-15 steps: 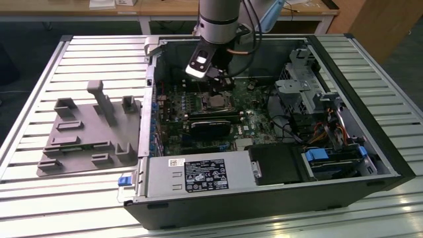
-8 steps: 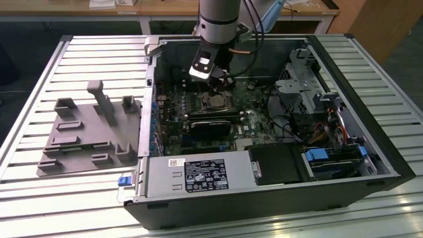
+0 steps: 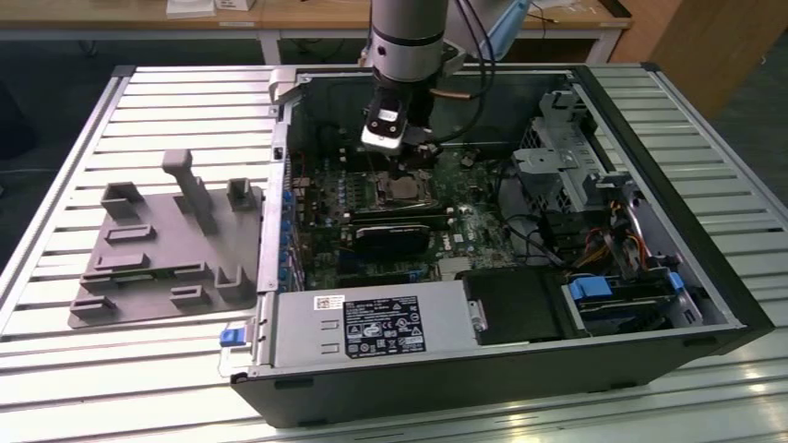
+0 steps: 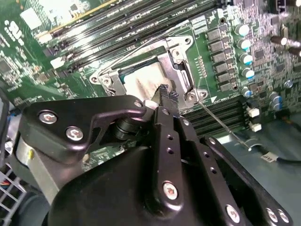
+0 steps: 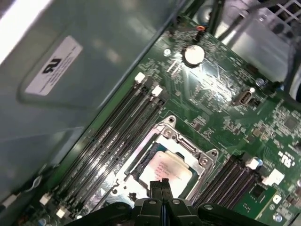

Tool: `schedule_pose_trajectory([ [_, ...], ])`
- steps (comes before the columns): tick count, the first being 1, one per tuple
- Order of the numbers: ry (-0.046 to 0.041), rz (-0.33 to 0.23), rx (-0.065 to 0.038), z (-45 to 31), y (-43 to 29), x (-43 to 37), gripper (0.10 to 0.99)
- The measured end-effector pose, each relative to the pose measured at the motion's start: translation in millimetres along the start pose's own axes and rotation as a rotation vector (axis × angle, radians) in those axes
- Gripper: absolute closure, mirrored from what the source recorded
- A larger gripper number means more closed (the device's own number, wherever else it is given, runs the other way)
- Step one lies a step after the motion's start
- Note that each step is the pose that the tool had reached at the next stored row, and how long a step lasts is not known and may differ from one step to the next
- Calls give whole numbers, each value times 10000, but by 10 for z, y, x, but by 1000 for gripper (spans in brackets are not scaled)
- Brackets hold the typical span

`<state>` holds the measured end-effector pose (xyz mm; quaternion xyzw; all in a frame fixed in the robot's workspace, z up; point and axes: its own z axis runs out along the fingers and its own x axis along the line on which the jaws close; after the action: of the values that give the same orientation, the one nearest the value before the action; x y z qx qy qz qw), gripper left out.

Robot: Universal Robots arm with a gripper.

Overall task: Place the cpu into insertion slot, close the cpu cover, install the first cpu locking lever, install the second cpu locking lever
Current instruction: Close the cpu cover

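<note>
Fixture of grey moulded plastic lies at the exterior view's left on the slatted table, just beside the open computer case. Within the case the arm reaches down from above toward the green motherboard, its gripper hanging right over the insertion slot. In both wrist views the fingers are pressed together with nothing between them, their tips poised over one edge of the cpu; contact cannot be judged. The cpu sits in the slot, and the cpu cover lies flat around it. In the second wrist view a thin wire lever runs out from the cover's corner across long black slots. Further toward the exterior view's right stand the drive cages.
</note>
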<state>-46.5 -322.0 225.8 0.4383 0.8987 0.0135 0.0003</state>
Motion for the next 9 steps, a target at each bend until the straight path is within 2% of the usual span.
schedule_pose_trajectory([
  [9,30,-1261,16,0,0,0,980],
])
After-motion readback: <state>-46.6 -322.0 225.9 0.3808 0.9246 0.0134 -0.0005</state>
